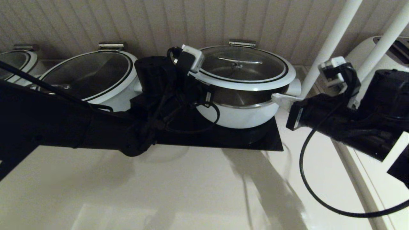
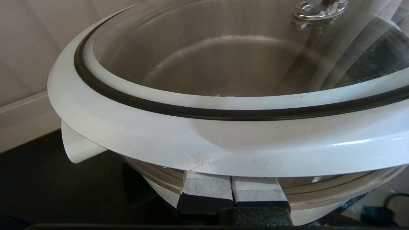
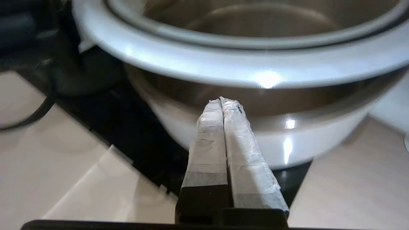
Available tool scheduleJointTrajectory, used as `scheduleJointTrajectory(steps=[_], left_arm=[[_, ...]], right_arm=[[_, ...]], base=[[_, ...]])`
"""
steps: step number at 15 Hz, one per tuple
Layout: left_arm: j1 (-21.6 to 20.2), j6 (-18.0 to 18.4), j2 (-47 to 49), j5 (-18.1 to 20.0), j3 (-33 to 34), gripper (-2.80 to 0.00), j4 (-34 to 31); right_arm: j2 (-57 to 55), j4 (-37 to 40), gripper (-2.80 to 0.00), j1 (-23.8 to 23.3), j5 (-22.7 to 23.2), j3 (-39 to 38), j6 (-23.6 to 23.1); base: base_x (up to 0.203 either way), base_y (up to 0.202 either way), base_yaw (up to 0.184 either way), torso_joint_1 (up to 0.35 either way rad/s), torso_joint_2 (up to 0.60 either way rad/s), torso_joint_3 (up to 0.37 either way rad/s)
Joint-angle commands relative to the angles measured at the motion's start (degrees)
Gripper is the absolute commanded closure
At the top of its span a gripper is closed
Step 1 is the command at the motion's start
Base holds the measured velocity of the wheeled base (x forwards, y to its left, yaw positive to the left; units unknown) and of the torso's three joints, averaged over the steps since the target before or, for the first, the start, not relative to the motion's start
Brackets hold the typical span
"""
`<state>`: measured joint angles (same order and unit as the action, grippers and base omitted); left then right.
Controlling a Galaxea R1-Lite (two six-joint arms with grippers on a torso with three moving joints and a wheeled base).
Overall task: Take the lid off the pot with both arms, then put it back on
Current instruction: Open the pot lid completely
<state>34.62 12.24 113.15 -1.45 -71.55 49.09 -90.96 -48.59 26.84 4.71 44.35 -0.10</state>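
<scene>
The lid (image 1: 243,68), glass with a white rim and a steel bar handle (image 1: 235,60), sits raised over the white pot (image 1: 239,116), and a steel band shows between them. My left gripper (image 2: 230,185) is shut, its tips tucked under the lid's left rim (image 2: 127,127), above the pot's wall (image 2: 156,191). In the head view the left arm hides it. My right gripper (image 1: 278,98) is shut and empty. In the right wrist view it (image 3: 222,100) points just below the lid's right rim (image 3: 191,64), in front of the pot (image 3: 319,140). I cannot tell whether it touches.
The pot stands on a black plate (image 1: 223,140) on the pale counter. A wider white pot with a glass lid (image 1: 96,76) stands to the left, another (image 1: 16,60) further left. Two white poles (image 1: 332,41) and a white appliance (image 1: 380,44) stand at the right.
</scene>
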Motion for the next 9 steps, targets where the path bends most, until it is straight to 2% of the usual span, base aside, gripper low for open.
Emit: scheduleJointTrajectory(steps=[1,3,9], left_arm=[[0.0,0.1,0.0,0.0,0.0,0.00,0.3],[0.0,0.1,0.1,0.0,0.0,0.00,0.3],[0.0,0.1,0.2,0.0,0.0,0.00,0.3]], right_arm=[[-4.5,-1.6,0.00,-0.2,0.0,3.6,0.0],[-6.2,-3.9,0.00,-0.3,-0.1,4.2,-0.1],[-9.2,-4.2,0.00,-0.8,0.0,6.7,0.0]], base=[[0.000,0.000,0.000,0.000,0.00,0.000],[0.000,0.000,0.000,0.000,0.00,0.000],[0.000,0.000,0.000,0.000,0.00,0.000]])
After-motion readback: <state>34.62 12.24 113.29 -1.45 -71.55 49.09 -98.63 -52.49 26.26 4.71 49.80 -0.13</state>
